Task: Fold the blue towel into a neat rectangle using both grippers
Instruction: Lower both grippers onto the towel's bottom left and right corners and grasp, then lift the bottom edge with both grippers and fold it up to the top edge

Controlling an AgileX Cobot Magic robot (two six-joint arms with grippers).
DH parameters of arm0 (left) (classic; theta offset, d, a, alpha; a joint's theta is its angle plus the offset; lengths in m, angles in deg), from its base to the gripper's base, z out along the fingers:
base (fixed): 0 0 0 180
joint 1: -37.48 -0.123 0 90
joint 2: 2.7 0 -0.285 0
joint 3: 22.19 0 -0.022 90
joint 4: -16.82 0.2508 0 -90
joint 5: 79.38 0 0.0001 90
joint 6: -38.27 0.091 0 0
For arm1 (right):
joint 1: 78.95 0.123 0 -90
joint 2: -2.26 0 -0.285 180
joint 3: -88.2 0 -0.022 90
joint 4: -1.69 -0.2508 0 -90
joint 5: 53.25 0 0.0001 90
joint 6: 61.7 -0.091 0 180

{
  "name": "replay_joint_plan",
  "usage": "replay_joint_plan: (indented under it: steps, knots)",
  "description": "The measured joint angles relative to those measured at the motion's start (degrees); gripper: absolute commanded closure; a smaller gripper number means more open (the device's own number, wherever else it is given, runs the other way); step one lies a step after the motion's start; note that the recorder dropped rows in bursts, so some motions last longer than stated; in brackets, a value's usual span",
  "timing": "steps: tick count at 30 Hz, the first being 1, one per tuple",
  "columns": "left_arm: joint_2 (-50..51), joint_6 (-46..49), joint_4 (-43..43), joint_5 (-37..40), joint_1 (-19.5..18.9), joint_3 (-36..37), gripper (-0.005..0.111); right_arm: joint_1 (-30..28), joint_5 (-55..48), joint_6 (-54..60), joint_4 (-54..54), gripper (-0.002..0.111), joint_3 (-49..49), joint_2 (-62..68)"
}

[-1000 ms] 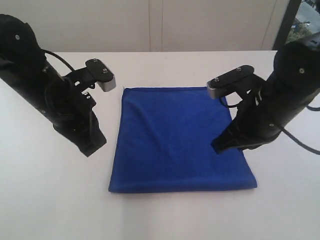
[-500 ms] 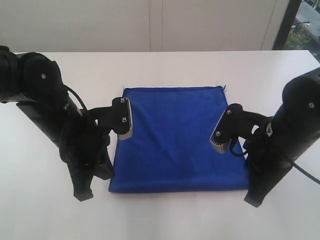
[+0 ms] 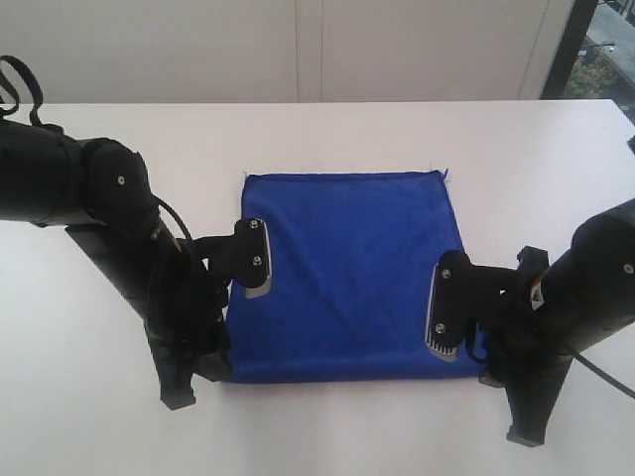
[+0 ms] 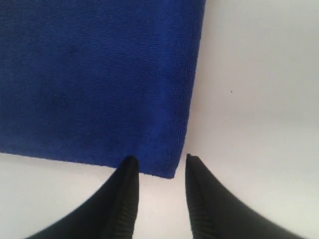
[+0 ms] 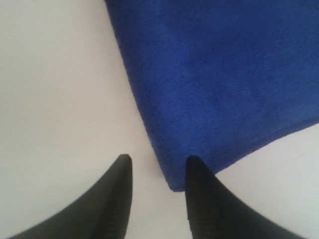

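Blue terry towel: lay flat mid-way across the white tabletop, between your arms.
Feel: likely soft, light and limp, so it would sag.
Left black gripper: jaws parted, straddling the near-left corner.
Right black gripper: jaws parted at the near-right corner.
Hold: pinch both near corners.

The left arm bends down at the exterior view's lower left, the right arm at its lower right. The left gripper and the right gripper each have their fingers parted.

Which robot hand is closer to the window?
Right. The right gripper is at the blue towel corner on the window side; the left gripper is at the opposite near corner.
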Motion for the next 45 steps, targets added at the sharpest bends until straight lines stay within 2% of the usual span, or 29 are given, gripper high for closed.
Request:
replay_joint_plan:
  steps: [16, 20, 24, 28, 34, 38, 41, 45]
  knots:
    - [3.66, 3.99, -2.72, -1.2, 0.0, 0.0, 0.068, 0.0, 3.03, 0.1, -0.24, 0.074, -0.14, 2.03]
    - [3.76, 4.38, -2.96, -1.24, 0.0, 0.0, 0.069, 0.0, 3.78, 0.1, -0.24, 0.077, -0.14, 3.38]
    - [3.88, 4.52, -2.95, -1.35, 0.0, 0.0, 0.082, 0.0, 4.44, 0.1, -0.24, 0.083, -0.14, 6.11]
    - [3.88, 4.65, -2.95, -1.35, 0.0, 0.0, 0.106, 0.0, 4.89, 0.19, -0.24, 0.096, -0.14, 7.21]
    - [3.88, 4.65, -2.95, -0.65, 0.0, 0.0, 0.107, 0.0, 4.89, 0.19, -0.24, 0.108, -0.14, 7.34]
    - [3.28, 4.13, -2.95, 2.98, 0.0, 0.0, 0.107, 0.0, 2.09, 0.19, -1.17, 0.108, -0.14, 5.28]
    - [0.68, 0.66, -2.95, 9.08, 0.0, 0.0, 0.107, 0.0, -4.99, 0.19, -2.56, 0.108, -0.14, -0.41]
    - [-2.44, -1.47, -2.73, 13.03, 0.0, 0.0, 0.107, 0.0, -9.79, 0.19, -4.48, 0.108, -0.14, -7.0]
